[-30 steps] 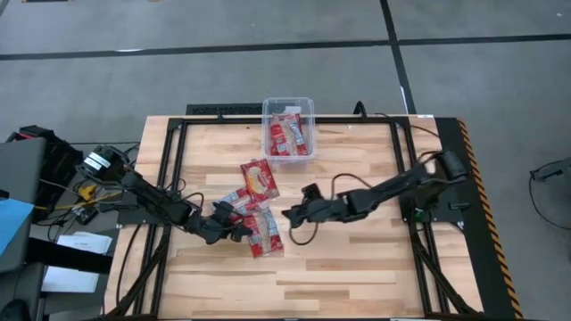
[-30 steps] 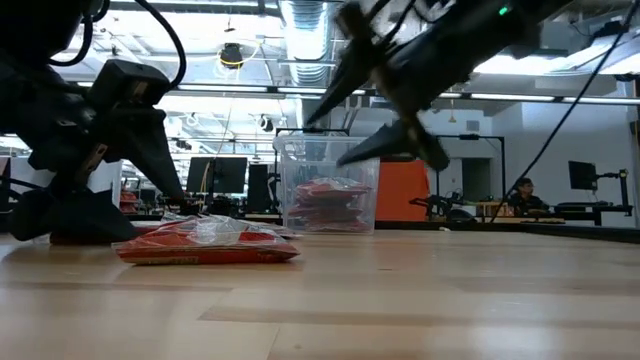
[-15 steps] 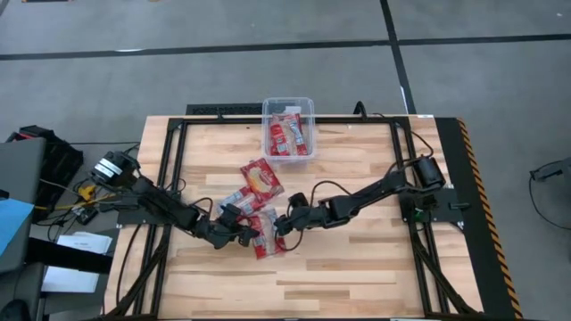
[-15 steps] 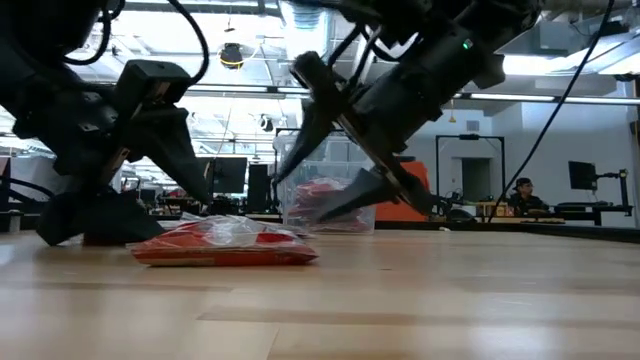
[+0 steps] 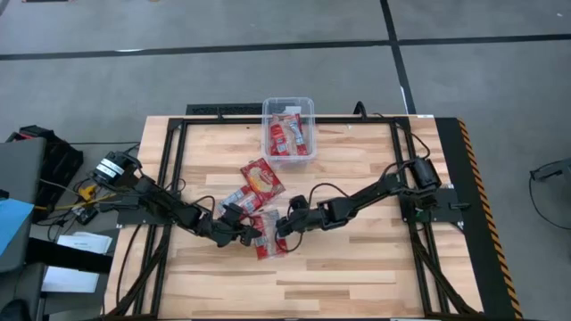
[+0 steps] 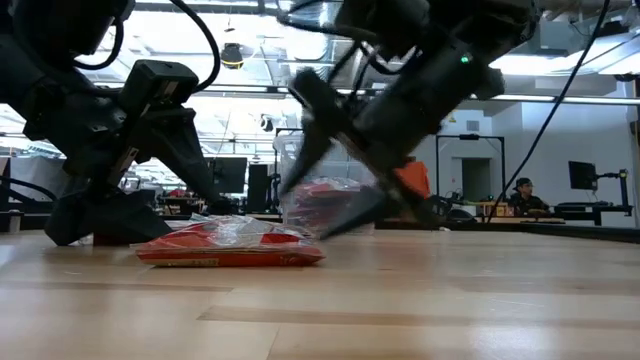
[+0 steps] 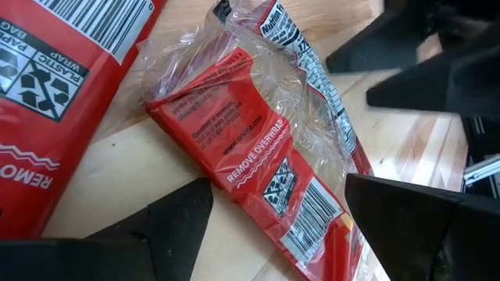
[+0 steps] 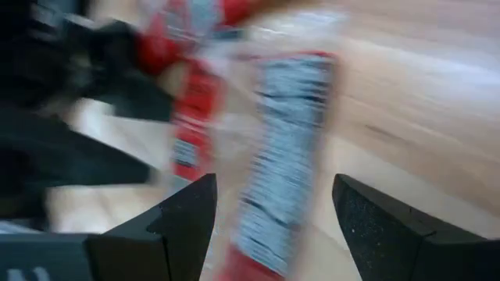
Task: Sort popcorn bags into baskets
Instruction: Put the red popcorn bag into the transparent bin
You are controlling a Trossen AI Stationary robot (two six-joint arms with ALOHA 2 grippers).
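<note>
Your left claw (image 5: 243, 232) and right claw (image 5: 284, 226) both gape wide around a crinkled red popcorn bag (image 5: 266, 236), barcode up, at mid-counter (image 5: 357, 276).

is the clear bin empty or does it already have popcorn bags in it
Not empty: the clear bin holds red popcorn bags, seen from above and through its wall in the low view.

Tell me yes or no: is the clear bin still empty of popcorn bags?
No. The high view shows red popcorn bags already lying inside the clear bin at the table's far edge.
</note>
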